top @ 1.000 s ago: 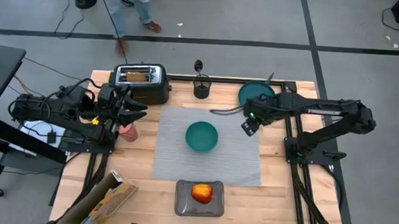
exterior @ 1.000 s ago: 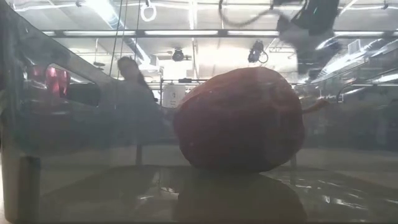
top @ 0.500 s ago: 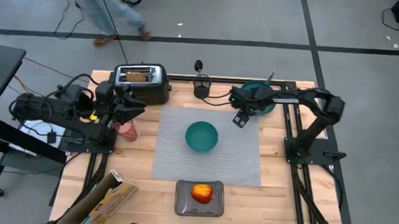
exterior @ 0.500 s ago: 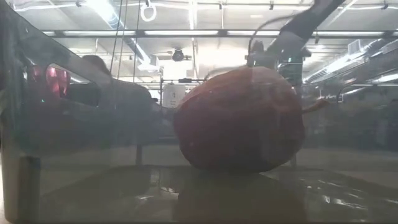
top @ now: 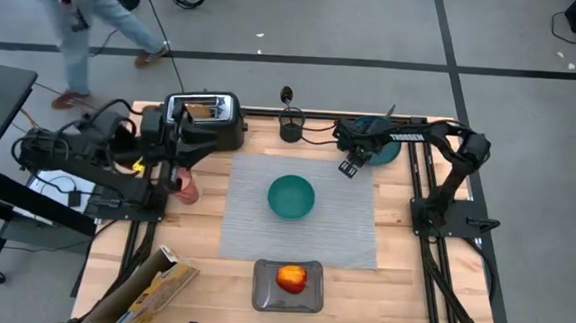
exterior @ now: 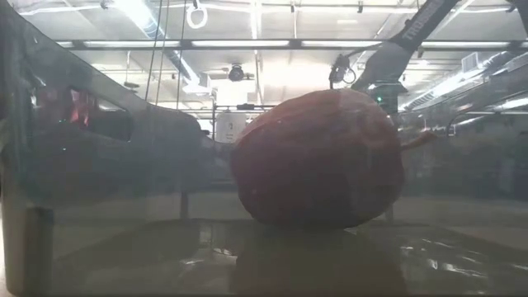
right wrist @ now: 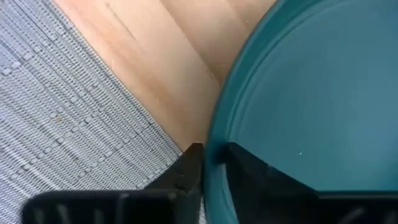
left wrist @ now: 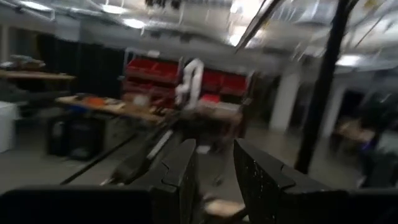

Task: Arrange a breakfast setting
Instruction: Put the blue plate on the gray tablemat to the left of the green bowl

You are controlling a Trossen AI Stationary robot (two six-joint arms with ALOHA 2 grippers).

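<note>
Right pincer (right wrist: 211, 163) clamps the teal plate (right wrist: 311, 106) rim beside the placemat (right wrist: 68, 118). Left pincer (left wrist: 214, 177) is narrowly parted, empty, near the toaster (top: 205, 117).

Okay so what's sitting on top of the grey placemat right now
Only the teal bowl rests on the placemat, near its middle; nothing shows inside it. The right gripper hangs over the mat's far right corner, its fingers closed on the teal plate's rim, and hides that corner.
</note>
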